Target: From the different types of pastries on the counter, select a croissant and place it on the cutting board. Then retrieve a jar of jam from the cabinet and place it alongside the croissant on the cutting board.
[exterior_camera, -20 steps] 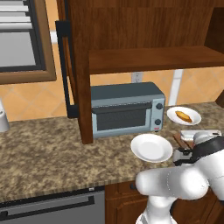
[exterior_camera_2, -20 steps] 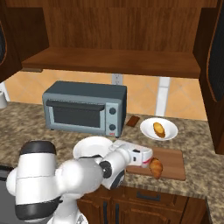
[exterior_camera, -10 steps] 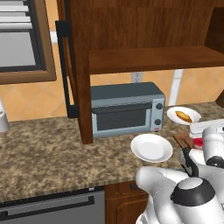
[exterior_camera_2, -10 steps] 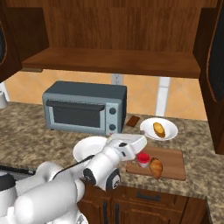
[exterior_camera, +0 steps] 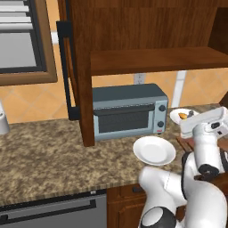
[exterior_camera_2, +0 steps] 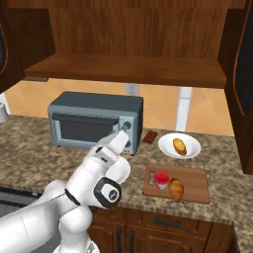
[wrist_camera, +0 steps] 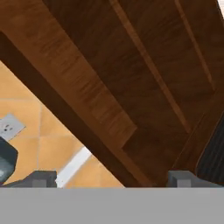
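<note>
The jar of jam (exterior_camera_2: 161,181) stands touching the croissant (exterior_camera_2: 176,189) on the cutting board (exterior_camera_2: 192,176) at the counter's front edge, below the raised gripper (wrist_camera: 113,181) (fingers apart, empty).

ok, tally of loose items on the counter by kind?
Pastries: 2, the croissant and a golden pastry
Plates: 2, and
Jar of jam: 1
Cutting board: 1
Toaster oven: 1
Small dark brown bar: 1
Total: 8
</note>
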